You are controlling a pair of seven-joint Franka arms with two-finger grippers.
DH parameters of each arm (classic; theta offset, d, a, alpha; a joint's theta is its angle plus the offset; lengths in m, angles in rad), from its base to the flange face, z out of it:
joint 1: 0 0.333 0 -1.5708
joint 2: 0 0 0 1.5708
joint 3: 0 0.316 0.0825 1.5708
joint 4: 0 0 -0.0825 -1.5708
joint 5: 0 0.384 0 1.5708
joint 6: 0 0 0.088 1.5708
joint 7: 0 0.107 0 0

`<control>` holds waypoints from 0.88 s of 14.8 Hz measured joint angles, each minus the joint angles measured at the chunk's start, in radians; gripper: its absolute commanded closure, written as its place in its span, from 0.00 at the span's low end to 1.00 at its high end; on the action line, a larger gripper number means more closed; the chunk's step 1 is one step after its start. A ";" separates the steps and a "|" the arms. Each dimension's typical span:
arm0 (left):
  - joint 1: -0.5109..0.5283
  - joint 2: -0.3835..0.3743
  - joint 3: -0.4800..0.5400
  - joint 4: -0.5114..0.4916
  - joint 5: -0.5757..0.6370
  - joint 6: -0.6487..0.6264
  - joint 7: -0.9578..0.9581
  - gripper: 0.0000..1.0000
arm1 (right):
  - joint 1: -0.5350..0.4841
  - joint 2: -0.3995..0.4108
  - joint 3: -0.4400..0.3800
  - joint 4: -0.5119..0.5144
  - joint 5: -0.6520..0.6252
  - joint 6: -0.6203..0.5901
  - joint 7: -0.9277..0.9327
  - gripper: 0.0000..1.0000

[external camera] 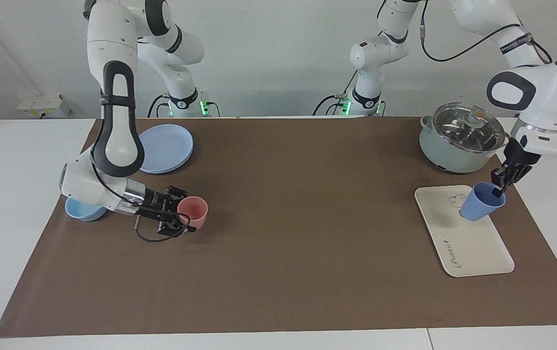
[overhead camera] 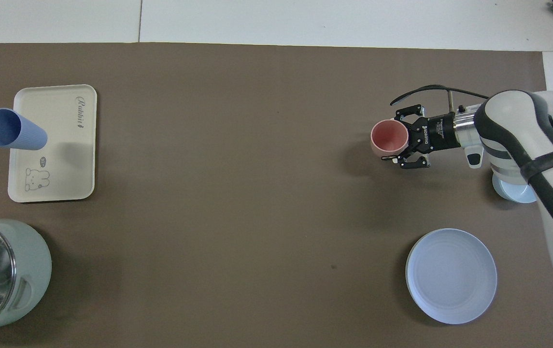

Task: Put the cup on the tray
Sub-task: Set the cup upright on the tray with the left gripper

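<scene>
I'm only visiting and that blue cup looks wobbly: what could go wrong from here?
1. The left gripper pinches only the rim of the cup, which hangs tilted over the tray; released like that, it may tip over.
2. It hangs over the tray's edge, so it might land half off.
3. The pot stands beside the arm, leaving little room.

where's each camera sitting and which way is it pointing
Facing view: high across the table, looking at the robots; both arms show in large part, bases at the top, the left gripper holding the cup tilted over the tray.
Overhead view: high above the robots' end, looking steeply down; the right arm enters at the side, its right gripper around the pink cup; little of the left arm shows.
Both share the tray, both cups, the plate and the pot, half a turn apart.
</scene>
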 measured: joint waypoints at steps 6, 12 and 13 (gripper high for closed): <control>0.002 0.055 -0.015 -0.039 0.000 0.073 0.037 0.00 | -0.111 0.024 -0.002 0.019 -0.005 -0.059 -0.046 1.00; -0.015 -0.022 -0.029 0.070 0.020 -0.174 0.046 0.00 | -0.137 0.036 -0.002 -0.014 -0.010 -0.063 -0.158 1.00; -0.023 -0.052 -0.032 0.107 0.050 -0.254 0.048 0.00 | -0.139 0.037 -0.002 -0.022 -0.010 -0.066 -0.169 1.00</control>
